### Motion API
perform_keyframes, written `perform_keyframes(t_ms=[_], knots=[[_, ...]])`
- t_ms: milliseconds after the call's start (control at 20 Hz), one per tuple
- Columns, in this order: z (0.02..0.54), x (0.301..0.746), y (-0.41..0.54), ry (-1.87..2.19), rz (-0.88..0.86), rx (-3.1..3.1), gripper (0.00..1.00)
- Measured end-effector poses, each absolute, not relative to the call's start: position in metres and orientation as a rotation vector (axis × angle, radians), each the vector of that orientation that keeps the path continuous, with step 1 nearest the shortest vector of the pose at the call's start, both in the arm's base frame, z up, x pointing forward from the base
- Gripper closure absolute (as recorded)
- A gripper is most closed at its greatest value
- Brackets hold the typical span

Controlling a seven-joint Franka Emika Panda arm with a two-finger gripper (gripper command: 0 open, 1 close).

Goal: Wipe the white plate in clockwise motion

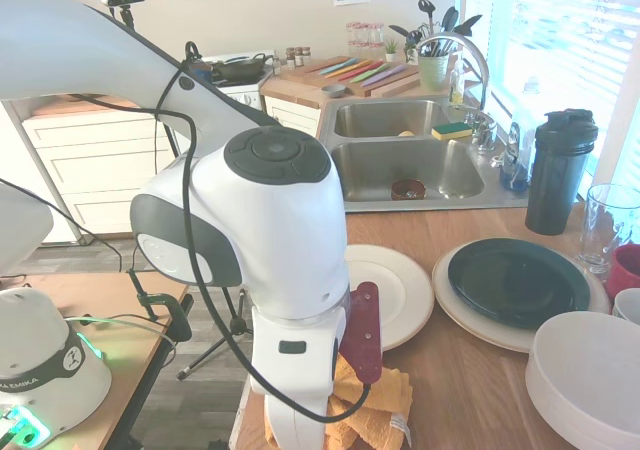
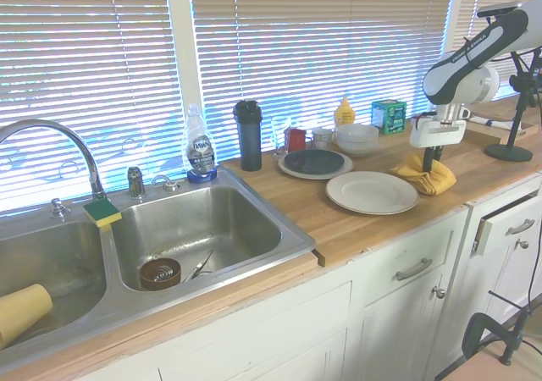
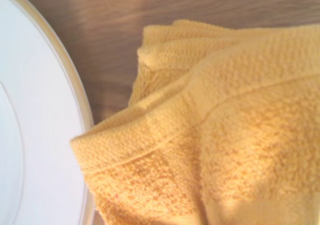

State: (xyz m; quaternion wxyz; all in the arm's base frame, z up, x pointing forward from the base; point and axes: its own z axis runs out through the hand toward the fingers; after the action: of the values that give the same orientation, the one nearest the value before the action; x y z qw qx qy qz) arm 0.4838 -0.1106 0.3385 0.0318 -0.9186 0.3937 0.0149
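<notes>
The white plate (image 1: 400, 288) (image 2: 373, 192) lies flat on the wooden counter, plain, with nothing on it. Right beside it sits a bunched yellow towel (image 1: 378, 402) (image 2: 423, 176). In the wrist view the towel (image 3: 220, 135) fills most of the picture and its folded corner lies over the white plate's rim (image 3: 45, 110). My gripper (image 2: 433, 162) is straight down on top of the towel, off to the side of the plate. In the first exterior view my own arm covers most of it.
A dark green plate (image 1: 518, 282) (image 2: 314, 162) rests on a cream plate just past the white one. White bowls (image 1: 590, 380) (image 2: 357, 135), a red mug (image 1: 625, 270), a glass (image 1: 607, 225) and a black bottle (image 1: 560, 170) (image 2: 249, 134) stand around. The double sink (image 1: 400, 165) (image 2: 195, 229) is further along.
</notes>
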Motion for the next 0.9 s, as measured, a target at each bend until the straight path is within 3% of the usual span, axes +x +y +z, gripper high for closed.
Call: perform_keyframes(t_ms=[900], knots=[[0.351, 0.477, -0.09, 1.213, -0.026, -2.872, 0.0]])
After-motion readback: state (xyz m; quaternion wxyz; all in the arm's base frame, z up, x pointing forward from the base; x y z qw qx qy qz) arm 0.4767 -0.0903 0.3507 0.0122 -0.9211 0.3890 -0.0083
